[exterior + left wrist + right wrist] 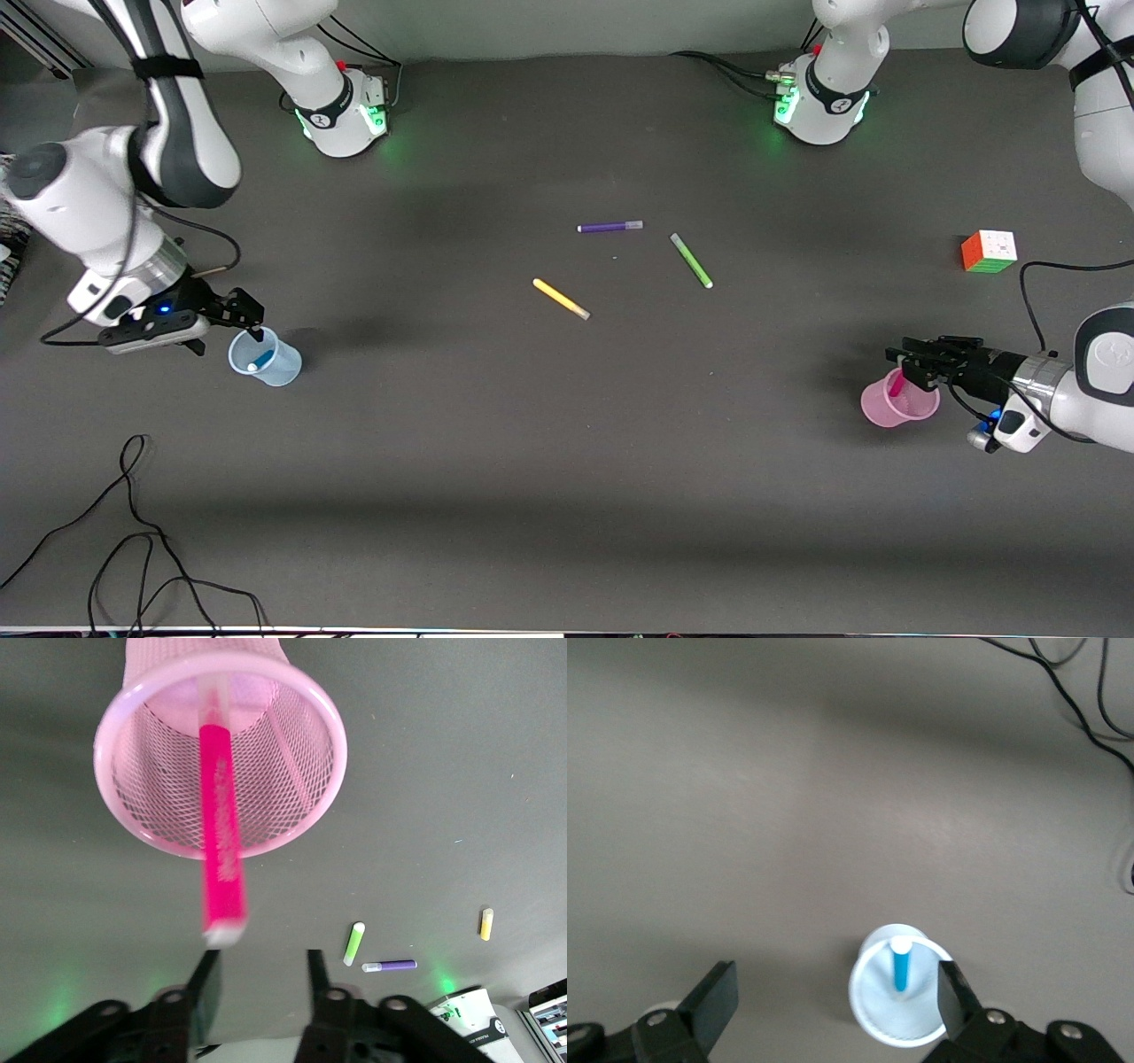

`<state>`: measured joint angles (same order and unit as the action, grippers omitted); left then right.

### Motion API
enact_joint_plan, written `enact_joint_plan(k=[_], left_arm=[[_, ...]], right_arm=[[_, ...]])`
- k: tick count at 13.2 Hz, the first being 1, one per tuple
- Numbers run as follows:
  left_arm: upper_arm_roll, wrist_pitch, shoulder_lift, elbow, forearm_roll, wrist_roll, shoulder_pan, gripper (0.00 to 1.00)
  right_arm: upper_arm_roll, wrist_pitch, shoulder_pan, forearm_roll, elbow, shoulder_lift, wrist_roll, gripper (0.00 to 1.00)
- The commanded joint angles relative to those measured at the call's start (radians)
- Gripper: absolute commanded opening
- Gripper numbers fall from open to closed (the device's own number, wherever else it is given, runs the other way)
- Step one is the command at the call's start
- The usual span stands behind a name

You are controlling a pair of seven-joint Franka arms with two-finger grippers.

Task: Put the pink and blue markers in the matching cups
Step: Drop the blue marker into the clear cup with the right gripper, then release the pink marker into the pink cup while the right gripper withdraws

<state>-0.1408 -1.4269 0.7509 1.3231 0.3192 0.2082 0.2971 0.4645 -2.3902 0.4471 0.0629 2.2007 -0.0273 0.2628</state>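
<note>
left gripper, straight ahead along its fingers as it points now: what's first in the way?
The pink marker, standing in the pink cup. The left gripper is open over that cup, and the marker's end sticks out of the rim right in front of the fingers. Depth is unclear; the cup's rim could touch about then too.

Right gripper [833,997]: fingers spread wide, above the table [833,797]. Pale blue cup [899,997] stands upright just beside one finger. Blue marker [901,964] stands inside the cup, pale end up. Black cables [1090,700] lie on the table, well apart from the cup.
</note>
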Motion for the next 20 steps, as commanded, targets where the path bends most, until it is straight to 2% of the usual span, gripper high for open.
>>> enact_joint_plan(k=[1,2,4,6,8,10,11,12,14,15,16,20], left_arm=[[-0.006,0.019,0.019,-0.036,0.006,-0.007,0.002,0.81],[-0.008,0.020,0.018,-0.038,0.003,-0.007,-0.002,0.99],[-0.010,0.026,0.002,-0.038,-0.037,-0.001,-0.021,1.00],[-0.011,0.010,-0.062,-0.030,-0.136,0.003,-0.080,1.00],[-0.005,0.013,-0.164,0.007,-0.172,0.010,-0.117,1.00],[-0.010,0.006,-0.279,0.077,-0.270,0.017,-0.148,1.00],[-0.008,-0.001,-0.339,0.120,-0.276,0.019,-0.159,1.00],[-0.006,-0.026,-0.413,0.193,-0.287,0.019,-0.168,1.00],[-0.010,-0.137,-0.600,0.403,-0.314,0.019,-0.168,1.00],[-0.011,-0.159,-0.663,0.465,-0.322,0.019,-0.168,1.00],[-0.013,-0.149,-0.695,0.473,-0.345,0.019,-0.170,1.00],[-0.013,-0.080,-0.794,0.430,-0.374,-0.001,-0.173,1.00]], right_arm=[[0.000,0.272,0.015,0.021,-0.235,0.035,-0.059,1.00],[-0.001,0.377,0.015,0.020,-0.322,0.050,-0.072,1.00],[-0.003,0.564,0.033,0.008,-0.467,0.073,-0.088,1.00],[-0.003,0.637,0.045,0.006,-0.548,0.070,-0.105,1.00],[-0.003,0.719,0.048,0.008,-0.588,0.053,-0.106,1.00],[-0.009,0.752,0.045,0.005,-0.592,0.024,-0.175,1.00],[-0.048,0.772,0.023,-0.008,-0.590,0.008,-0.198,1.00],[-0.113,0.781,-0.045,-0.032,-0.581,-0.015,-0.204,1.00],[-0.350,0.789,-0.291,-0.046,-0.547,-0.075,-0.211,1.00],[-0.436,0.789,-0.374,-0.046,-0.541,-0.091,-0.211,1.00],[-0.479,0.787,-0.418,-0.046,-0.536,-0.092,-0.217,1.00],[-0.535,0.738,-0.487,-0.038,-0.481,-0.091,-0.225,1.00]])
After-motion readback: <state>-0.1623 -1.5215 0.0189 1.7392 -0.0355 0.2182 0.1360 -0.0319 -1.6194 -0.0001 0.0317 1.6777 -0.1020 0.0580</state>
